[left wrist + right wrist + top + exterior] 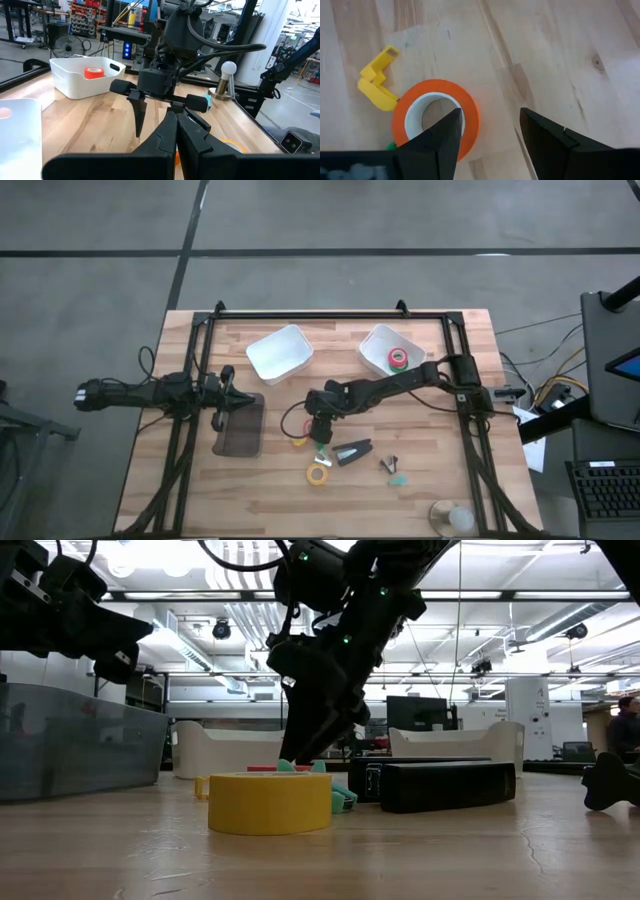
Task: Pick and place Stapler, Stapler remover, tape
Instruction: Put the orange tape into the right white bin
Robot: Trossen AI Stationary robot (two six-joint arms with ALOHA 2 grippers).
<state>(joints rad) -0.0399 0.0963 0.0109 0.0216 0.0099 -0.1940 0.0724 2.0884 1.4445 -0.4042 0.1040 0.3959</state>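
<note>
orange tape [436,116] | directly under my right gripper [490,131] | jaws wide, 1 finger above its rim, empty | left gripper [228,392] farther, pinched closed

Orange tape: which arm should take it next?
Right. Its open gripper hangs right above the orange tape, one finger over the rim. The left gripper sits far off, over the grey tray.

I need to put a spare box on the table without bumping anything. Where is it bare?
The wood between the left bin and the table's left edge is bare, as is the near-left corner below the grey tray. It is crowded mid-table: the right gripper, open, hangs over the orange tape, with the yellow tape and stapler close by.
</note>
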